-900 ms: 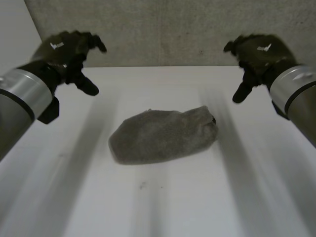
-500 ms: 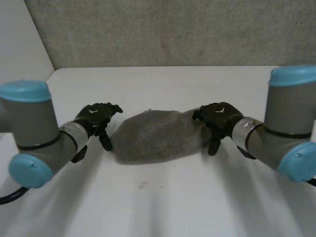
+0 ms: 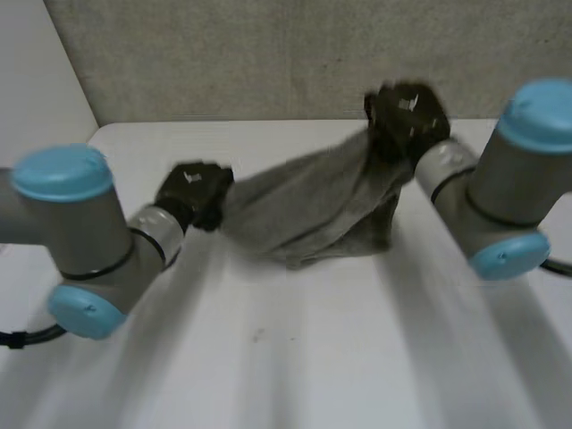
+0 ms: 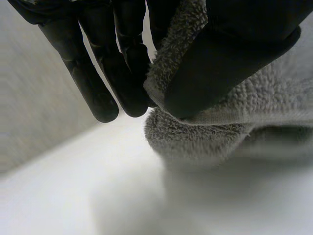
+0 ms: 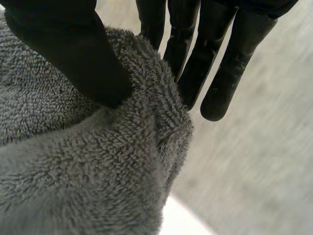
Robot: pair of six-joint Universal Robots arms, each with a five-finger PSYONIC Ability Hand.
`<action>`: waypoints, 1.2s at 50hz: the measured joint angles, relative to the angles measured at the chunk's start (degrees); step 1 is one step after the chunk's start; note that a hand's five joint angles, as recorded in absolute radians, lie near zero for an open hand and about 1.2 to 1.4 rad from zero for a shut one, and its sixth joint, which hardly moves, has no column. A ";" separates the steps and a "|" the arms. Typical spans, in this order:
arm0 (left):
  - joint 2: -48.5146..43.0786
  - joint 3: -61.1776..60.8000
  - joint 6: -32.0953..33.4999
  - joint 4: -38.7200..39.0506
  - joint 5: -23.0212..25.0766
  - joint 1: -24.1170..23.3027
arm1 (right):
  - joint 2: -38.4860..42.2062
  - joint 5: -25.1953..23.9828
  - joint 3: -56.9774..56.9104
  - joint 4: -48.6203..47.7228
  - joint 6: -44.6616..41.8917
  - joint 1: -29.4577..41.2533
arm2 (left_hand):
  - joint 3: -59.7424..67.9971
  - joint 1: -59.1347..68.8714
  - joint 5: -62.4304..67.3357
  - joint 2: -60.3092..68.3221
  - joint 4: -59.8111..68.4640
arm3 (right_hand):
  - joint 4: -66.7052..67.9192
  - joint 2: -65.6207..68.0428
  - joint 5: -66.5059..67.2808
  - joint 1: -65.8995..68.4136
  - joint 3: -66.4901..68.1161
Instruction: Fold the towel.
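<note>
Head view, towel: the grey towel (image 3: pixel 313 210) hangs stretched between the 2 hands above the white table (image 3: pixel 268 357), sagging in the middle. Its lowest fold is close to the table; I cannot tell if it touches.
Head view, left hand: the left hand (image 3: pixel 195 189) is closed on the towel's left end and is the lower of the 2.
Head view, right hand: the right hand (image 3: pixel 407 116) grips the towel's right end, held higher, in front of the grey wall (image 3: pixel 268 54).
Head view, arms: the left arm (image 3: pixel 85 237) and right arm (image 3: pixel 505 192) reach in from either side.
Left wrist view, grip: close up, the left hand (image 4: pixel 225 49) pinches a thick rolled edge of the towel (image 4: pixel 234 112) between its thumb and its straight fingers (image 4: pixel 93 83).
Left wrist view, below: the table (image 4: pixel 58 196) lies under the fingertips.
Right wrist view, grip: the right hand (image 5: pixel 68 54) presses its thumb into a bunched fold of the towel (image 5: pixel 73 171), with straight fingers (image 5: pixel 215 63) behind the cloth.
Right wrist view, texture: the looped pile of the towel is plain here.
</note>
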 measured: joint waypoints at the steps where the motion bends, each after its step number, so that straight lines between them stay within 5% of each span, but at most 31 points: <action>1: 0.00 0.00 0.00 0.00 0.00 0.00 | 0.00 0.00 0.00 0.00 0.00 0.00 | 0.00 0.00 0.00 0.00 0.00 | 0.00 0.00 0.00 0.00 0.00; 8: 18.90 -6.98 -7.85 -0.07 -2.61 -1.39 | -2.02 -0.05 -9.84 3.36 1.14 0.11 | 0.81 0.71 0.96 0.85 0.91 | 0.00 0.00 0.38 0.00 0.01; 14: 24.85 -12.83 -11.67 -0.19 -2.66 -3.35 | 3.59 -0.52 -15.71 7.37 1.20 0.72 | 0.91 0.73 1.16 0.95 1.01 | 0.00 0.00 0.45 0.00 0.01; 21: 19.21 -14.53 -12.05 -0.12 -2.85 -7.66 | 12.07 -2.58 -18.32 10.35 1.18 1.35 | 0.91 0.73 1.16 0.90 1.01 | -0.04 -0.21 0.46 -0.07 -0.19; 25: 11.15 -11.91 -11.63 -0.16 -3.16 -8.76 | 18.13 -3.01 -19.66 11.55 0.63 2.06 | -4.32 -0.12 -2.46 -4.40 -3.84 | -18.27 -16.85 -14.31 -11.56 -17.40; 27: 8.69 -10.67 -11.52 -0.26 -3.22 -8.42 | 19.44 -2.52 -20.18 11.92 0.41 2.21 | -8.28 -5.13 -7.17 -8.38 -8.27 | -43.95 -42.10 -39.30 -33.53 -42.93; 31: 3.54 -7.12 -11.25 -0.53 -3.52 -6.43 | 20.65 0.11 -21.41 12.62 0.00 2.43 | -21.68 -19.06 -20.54 -21.81 -21.61 | -43.95 -42.10 -39.30 -33.53 -42.93; 32: 2.22 -5.84 -11.02 -0.64 -3.70 -5.53 | 19.89 1.66 -21.66 12.87 -0.06 2.44 | -26.88 -23.42 -25.21 -26.99 -26.31 | -55.20 -53.06 -50.30 -41.43 -55.00; 41: 2.92 -3.81 -8.45 -1.03 -5.73 -2.20 | 5.35 4.68 -12.29 13.37 0.37 1.68 | -49.53 -45.94 -48.19 -49.62 -49.35 | -55.21 -53.07 -50.44 -41.43 -55.00; 48: 11.50 -11.31 -8.42 -2.82 -6.76 -1.59 | -6.99 2.99 4.31 13.39 0.48 1.50 | -53.45 -49.86 -52.42 -53.55 -53.46 | -55.21 -53.32 -50.44 -41.43 -55.00; 60: 19.88 -22.50 -12.19 -7.42 -7.30 -2.83 | -14.89 1.04 25.21 12.74 0.79 1.60 | -53.62 -50.00 -52.65 -53.72 -53.68 | -55.21 -53.32 -50.45 -41.43 -55.00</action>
